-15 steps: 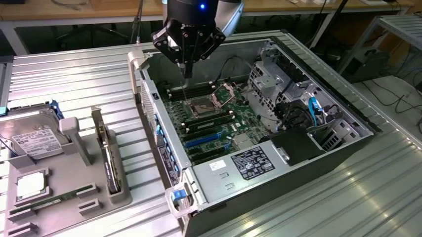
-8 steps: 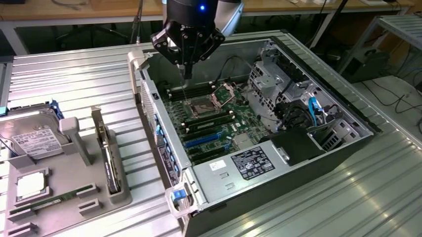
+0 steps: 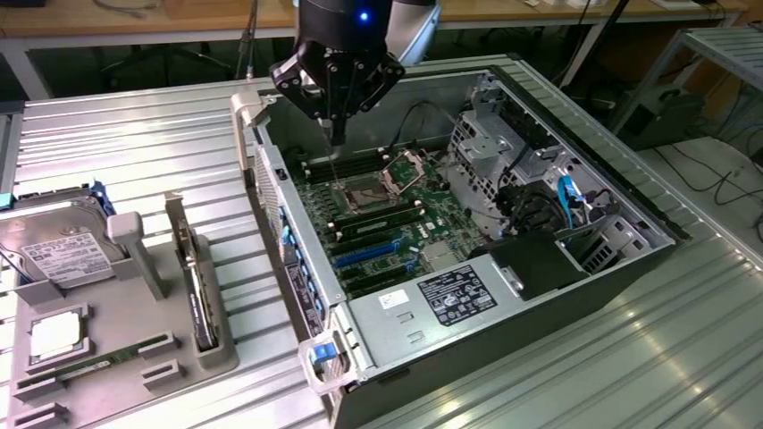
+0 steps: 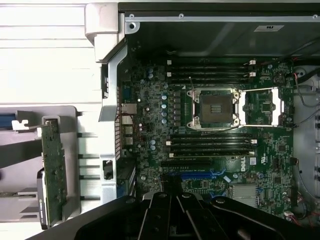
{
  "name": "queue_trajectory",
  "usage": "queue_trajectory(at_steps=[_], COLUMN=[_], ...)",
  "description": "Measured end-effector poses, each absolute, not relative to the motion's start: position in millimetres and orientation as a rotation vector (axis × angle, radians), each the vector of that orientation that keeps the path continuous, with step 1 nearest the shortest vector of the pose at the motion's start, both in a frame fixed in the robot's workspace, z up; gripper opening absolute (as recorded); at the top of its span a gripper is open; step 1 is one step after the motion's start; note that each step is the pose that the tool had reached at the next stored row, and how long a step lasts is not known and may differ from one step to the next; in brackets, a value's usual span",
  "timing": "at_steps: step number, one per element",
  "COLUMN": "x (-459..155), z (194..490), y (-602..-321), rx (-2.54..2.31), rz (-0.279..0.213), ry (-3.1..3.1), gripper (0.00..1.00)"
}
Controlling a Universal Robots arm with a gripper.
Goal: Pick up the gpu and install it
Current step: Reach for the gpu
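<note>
The gripper [image 3: 338, 134] hangs over the open computer case [image 3: 620, 214]. Its two fingers are pinched together with nothing between them, the tips above the motherboard [image 3: 394, 223] near the processor socket [image 3: 361, 192]. The gpu [image 3: 198, 286] is well apart from it, at about seven o'clock from the gripper in the exterior view. It stands on its long edge in a slot of the grey parts holder [image 3: 155, 357], just beside the case's outer wall. The hard drive [image 3: 54, 246] sits at about nine o'clock from the gpu, on the same holder.

I judge the card light and stiff but fragile: bare circuitry, a fan that should not be pressed, a contact edge best left untouched. The free upper edge, pinched across the thin board, looks the safest hold, though smooth faces could slip under a weak grip.

Edge-on in the exterior view, the fan face is hard to make out. In the wrist view the gpu [image 4: 53, 165] shows a greenish face with a dark bulge at one end, fan or bracket I cannot tell. Its lower edge is hidden in the slot
</note>
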State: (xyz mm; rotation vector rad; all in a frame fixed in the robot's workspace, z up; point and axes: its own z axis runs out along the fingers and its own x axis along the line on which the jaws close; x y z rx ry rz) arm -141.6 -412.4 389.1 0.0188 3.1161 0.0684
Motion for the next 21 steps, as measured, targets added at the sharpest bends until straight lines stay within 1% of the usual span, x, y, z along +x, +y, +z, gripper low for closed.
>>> queue_trajectory(at_steps=[21], x=[-145.7], z=[386.6], y=[-418.6], rx=[0.009], rz=[0.069], ry=[3.116], gripper=[0.11])
